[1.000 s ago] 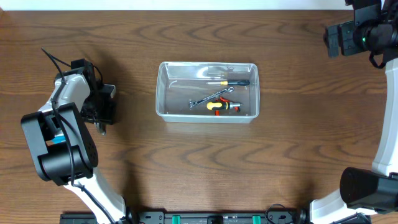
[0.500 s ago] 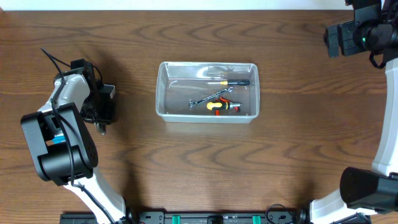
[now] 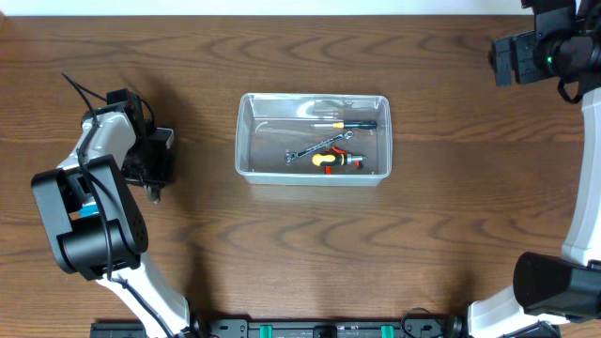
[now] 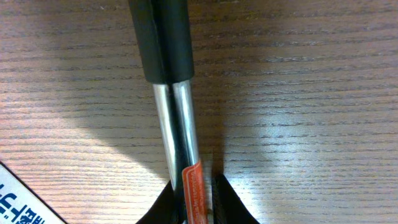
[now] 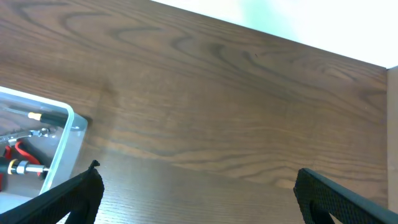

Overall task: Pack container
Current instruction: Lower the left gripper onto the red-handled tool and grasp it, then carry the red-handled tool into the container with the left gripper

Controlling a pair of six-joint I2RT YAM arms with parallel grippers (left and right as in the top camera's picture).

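The container (image 3: 244,141) is a clear rectangular tub at the table's middle. It holds a black-handled screwdriver (image 3: 352,123), a chrome wrench (image 3: 317,147) and red-and-orange pliers (image 3: 333,161). My left gripper (image 3: 153,183) is low over the table at the far left. In the left wrist view its jaws (image 4: 196,199) are shut on a tool with a chrome shaft, a red label and a black grip (image 4: 177,124) that lies on the wood. My right gripper (image 5: 196,186) is open and empty, raised at the back right (image 3: 507,58). The container's corner shows in the right wrist view (image 5: 68,134).
A corner of a blue-and-white box (image 4: 15,202) shows beside the left gripper in the left wrist view. The table's far edge runs along the top of the overhead view, close to the right arm.
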